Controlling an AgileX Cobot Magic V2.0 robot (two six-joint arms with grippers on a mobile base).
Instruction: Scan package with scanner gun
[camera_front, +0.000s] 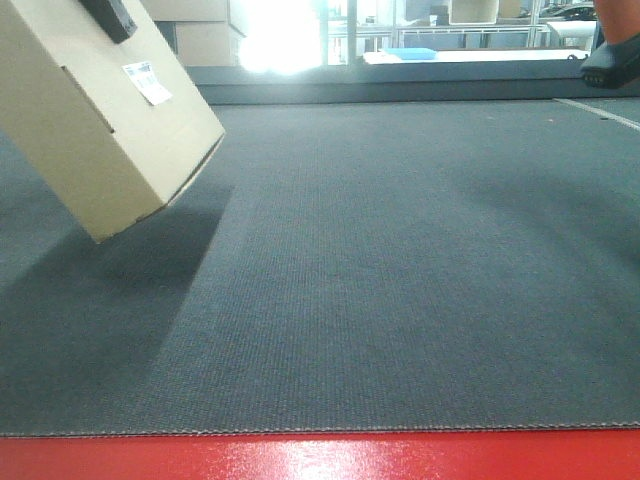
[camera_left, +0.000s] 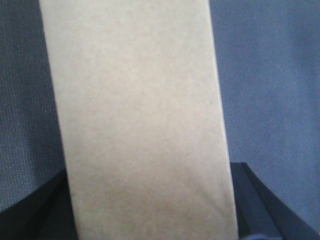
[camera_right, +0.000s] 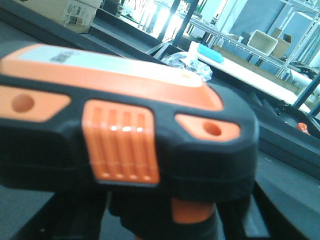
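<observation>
Here, upper left, the left gripper (camera_front: 108, 14) pinches the closed, tilted package (camera_front: 95, 110) (contents hidden); the right gripper (camera_right: 161, 225) clamps the scanner gun (camera_right: 125, 120).

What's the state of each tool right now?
Left tool: closed on the tan cardboard box, held tilted.
Right tool: closed on the orange-and-black plastic scanner gun.
</observation>
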